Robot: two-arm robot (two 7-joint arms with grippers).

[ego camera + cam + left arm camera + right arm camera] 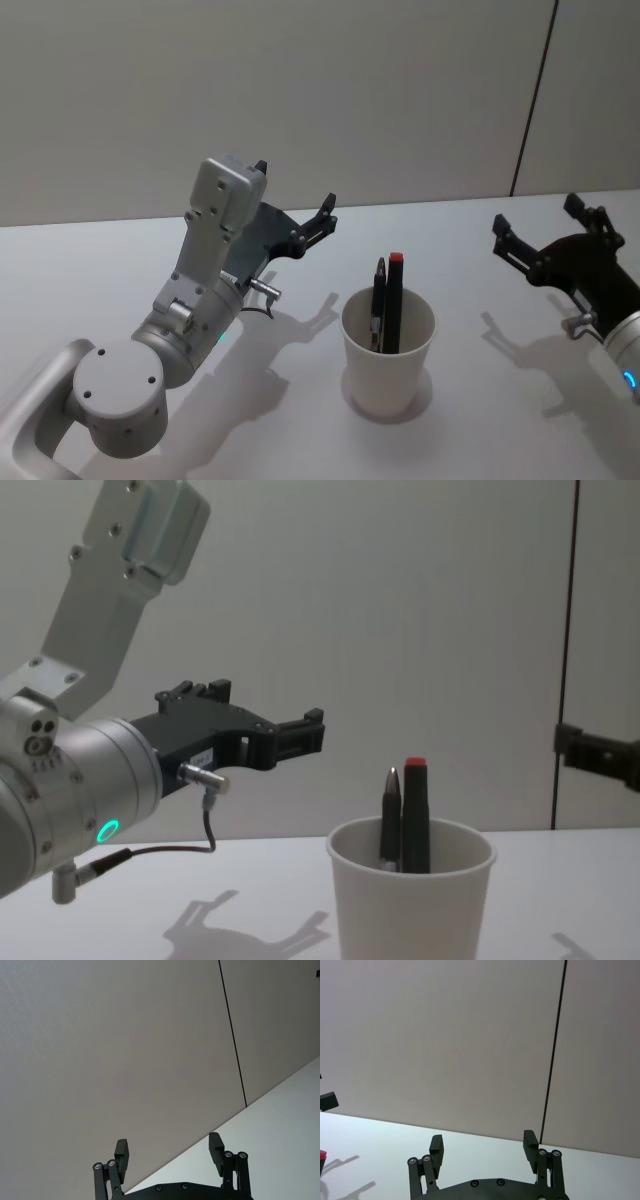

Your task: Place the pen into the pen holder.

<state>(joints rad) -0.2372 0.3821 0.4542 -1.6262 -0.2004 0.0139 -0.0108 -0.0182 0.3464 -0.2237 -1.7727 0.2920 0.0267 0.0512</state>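
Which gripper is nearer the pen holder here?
Left. The left gripper hovers open just up-left of the pen holder; the right gripper hangs open farther off to its right.

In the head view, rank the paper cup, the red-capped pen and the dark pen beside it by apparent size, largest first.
1. The white paper cup, clearly the largest.
2 and 3. The red-capped pen and the dark pen look about alike; both stand partly hidden inside the cup, so I won't rank them.

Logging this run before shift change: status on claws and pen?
Both claws open, raised: left claw, right claw. Two pens upright in pen holder. Nothing in the way.
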